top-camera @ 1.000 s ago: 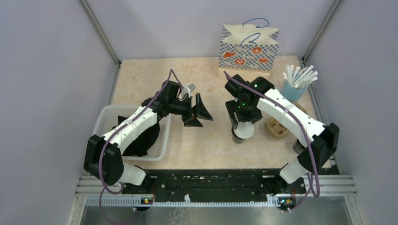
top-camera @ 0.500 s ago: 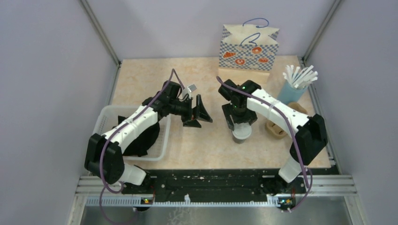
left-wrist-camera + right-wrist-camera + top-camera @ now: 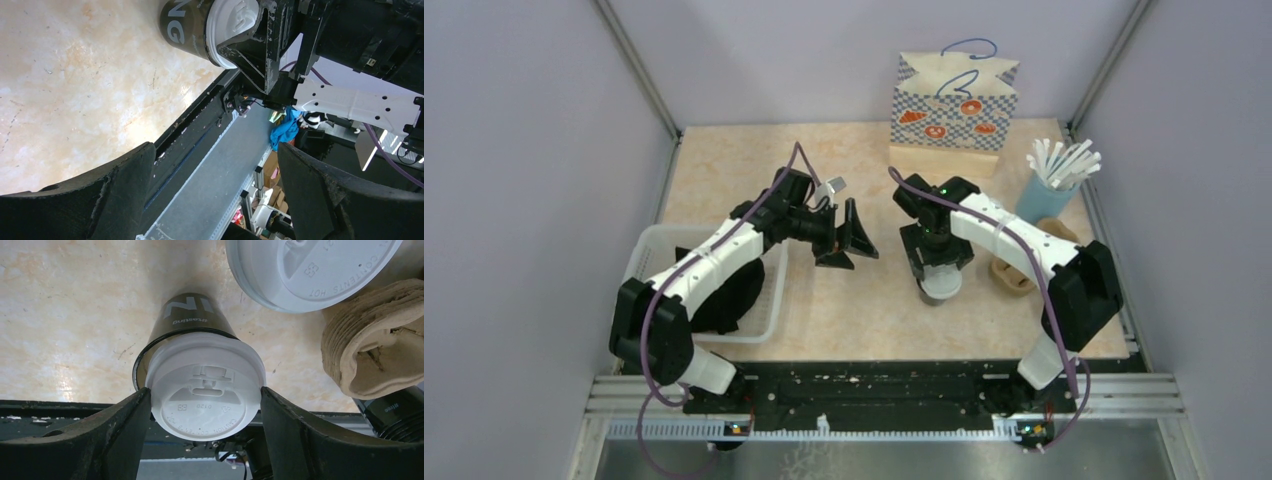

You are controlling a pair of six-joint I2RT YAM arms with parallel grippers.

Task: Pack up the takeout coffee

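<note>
The right gripper (image 3: pixel 205 394) pinches the white lid (image 3: pixel 210 365) of a coffee cup (image 3: pixel 187 315) from both sides; the lid sits askew on the rim. The cup stands on the table (image 3: pixel 754 170), beside a cardboard cup holder (image 3: pixel 370 340). The left gripper (image 3: pixel 849 240) hangs wide open and empty nearby.

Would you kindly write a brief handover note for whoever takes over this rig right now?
Left gripper: open, empty, raised over mid-table.
Right gripper: closed on the lid, which sits askew on the coffee cup near the front edge.
Cardboard carrier lies just right of that cup; paper bag stands at the back.
Done: nothing packed that I can see.
Left: seat the lid, then pack the cup.
</note>
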